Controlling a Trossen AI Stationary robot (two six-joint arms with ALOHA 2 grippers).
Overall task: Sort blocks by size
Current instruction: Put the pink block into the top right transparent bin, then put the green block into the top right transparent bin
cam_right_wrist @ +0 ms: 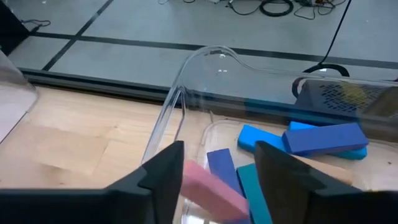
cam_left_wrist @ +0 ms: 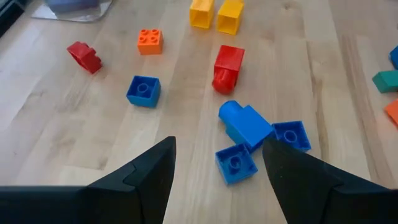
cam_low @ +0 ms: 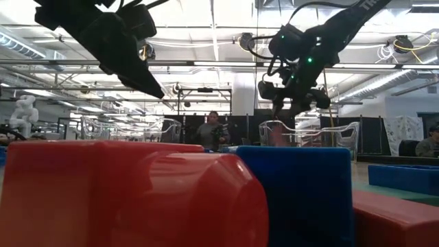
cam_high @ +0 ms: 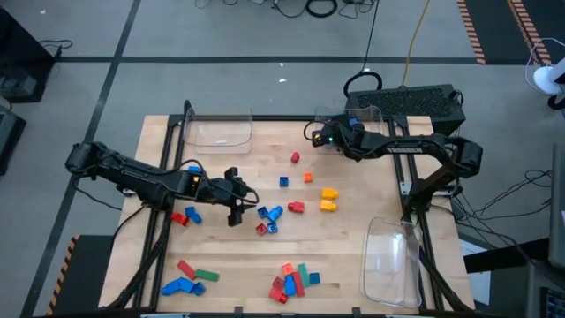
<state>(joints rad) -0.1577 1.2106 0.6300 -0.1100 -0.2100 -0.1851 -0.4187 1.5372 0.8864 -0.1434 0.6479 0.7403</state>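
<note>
Left claw: the left gripper hangs over the middle of the wooden table. Its two fingers are spread apart and hold nothing.
Under the left claw: a small bunch of blue blocks and a red block lie just in front of it.
Right claw: the right gripper is at the far edge of the table, over a clear tray. Its fingers are apart, and a pink block lies right between them. I cannot tell if they still touch it.
In that tray: blue bars, a small dark blue block and a teal block lie together.
Middle of the table: two yellow blocks, an orange block, one blue cube and a small red piece lie apart from each other.
Near edge: one pile of red, blue and green blocks, and another pile of blocks to the left.
Other trays: one clear tray at the far left, one clear tray at the right.
Far back: a person stands in the room behind the table.
</note>
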